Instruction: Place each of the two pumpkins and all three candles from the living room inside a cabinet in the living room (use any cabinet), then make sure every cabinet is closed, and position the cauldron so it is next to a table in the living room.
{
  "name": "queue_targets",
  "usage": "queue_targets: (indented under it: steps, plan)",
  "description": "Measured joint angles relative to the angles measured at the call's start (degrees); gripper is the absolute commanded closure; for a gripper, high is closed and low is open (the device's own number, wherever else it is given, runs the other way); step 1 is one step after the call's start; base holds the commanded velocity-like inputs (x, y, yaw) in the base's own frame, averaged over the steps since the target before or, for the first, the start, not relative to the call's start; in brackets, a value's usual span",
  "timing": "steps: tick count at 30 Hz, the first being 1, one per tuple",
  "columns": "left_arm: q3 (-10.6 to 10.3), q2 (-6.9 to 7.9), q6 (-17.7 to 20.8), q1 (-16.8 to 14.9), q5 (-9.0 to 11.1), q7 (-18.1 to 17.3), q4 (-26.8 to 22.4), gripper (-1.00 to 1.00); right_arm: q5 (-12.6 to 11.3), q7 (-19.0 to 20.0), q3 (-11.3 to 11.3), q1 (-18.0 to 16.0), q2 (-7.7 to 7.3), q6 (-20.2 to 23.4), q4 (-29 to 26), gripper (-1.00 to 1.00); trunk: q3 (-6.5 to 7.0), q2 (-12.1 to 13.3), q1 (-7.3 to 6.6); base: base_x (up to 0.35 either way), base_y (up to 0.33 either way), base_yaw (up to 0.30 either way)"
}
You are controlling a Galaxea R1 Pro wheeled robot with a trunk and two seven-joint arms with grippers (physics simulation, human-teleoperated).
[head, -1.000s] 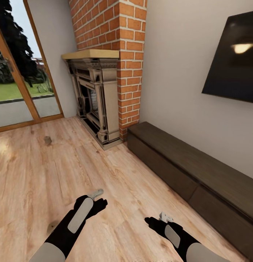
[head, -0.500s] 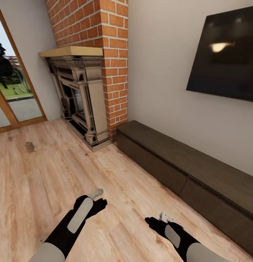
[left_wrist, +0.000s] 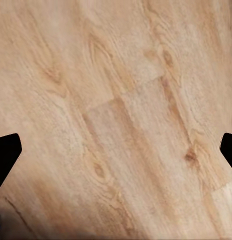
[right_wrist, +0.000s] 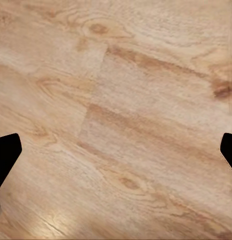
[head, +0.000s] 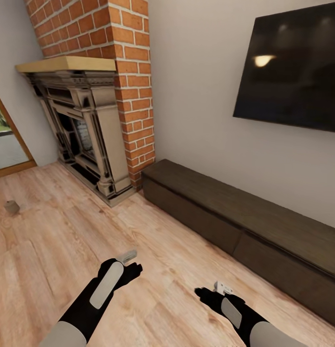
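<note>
Both arms are reaching forward and downward from the lower edge of the head view, black forearm sleeves with grey panels showing over pale upper sections. The left arm is angling up from the lower left toward the centre, its left gripper (head: 128, 255) sitting at lower centre-left with a pale fingertip poking out beyond the black wrist. The right arm is entering from the lower right corner, shorter in the frame, with the right gripper (head: 221, 288) lying at lower centre-right. In each wrist view, dark fingertips are showing at opposite side edges, spread wide apart, nothing lying between them: left gripper (left_wrist: 116, 150), right gripper (right_wrist: 116, 150).
</note>
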Motion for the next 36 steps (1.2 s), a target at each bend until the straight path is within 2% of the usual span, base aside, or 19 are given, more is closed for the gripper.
queue_targets:
  steps: [11, 17, 26, 36]
  plan:
    - [-0.1, 0.09, 0.1, 0.0, 0.0, 0.0, 0.0, -1.0, 0.0, 1.4, -0.1, 0.0, -0.13, -0.1, 0.5, -1.0, -0.47, 0.0, 0.01, 0.005, 0.007, -0.253]
    - [-0.1, 0.25, 0.1, 0.0, 0.1, 0.0, 0.0, -1.0, -2.9, 1.5, -0.2, 0.0, -0.12, -0.3, 1.7, -1.0, -0.71, 0.0, 0.0, 0.0, 0.0, -0.254]
    - [0.0, 0.33, 0.1, 0.0, 0.1, -0.1, 0.1, -1.0, -3.3, 1.5, -0.1, 0.0, -0.11, -2.4, 2.0, -1.0, -1.07, 0.0, 0.0, 0.0, 0.0, -0.254]
    - [-0.1, 0.37, 0.1, 0.0, 0.0, -0.1, 0.0, -1.0, -3.4, 1.5, -0.1, 0.0, -0.12, -2.6, 2.1, -1.0, -1.47, 0.0, 0.0, 0.0, 0.0, -0.254]
